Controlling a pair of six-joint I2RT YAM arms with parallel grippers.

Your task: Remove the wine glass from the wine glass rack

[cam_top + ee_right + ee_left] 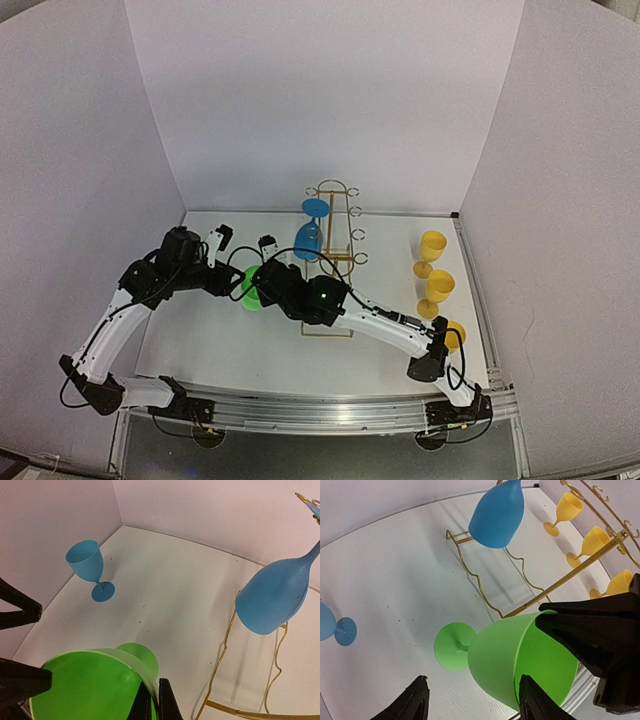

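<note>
A green wine glass (249, 291) hangs tilted above the table, off the gold wine glass rack (337, 262). My right gripper (156, 687) is shut on its rim (127, 661), one finger inside the bowl and one outside. In the left wrist view my left gripper (472, 695) stands open around the green bowl (507, 655). Its right finger (535, 702) is close against the bowl and its left finger (412, 702) is well apart from it. A blue wine glass (308, 240) hangs upside down on the rack (560, 582), seen in both wrist views.
Another blue glass (90, 562) stands upright on the table at the far left. Three yellow glasses (432, 250) stand in a row along the right side. White walls enclose the table on three sides. The rack's base wire (220, 670) lies just right of my right fingers.
</note>
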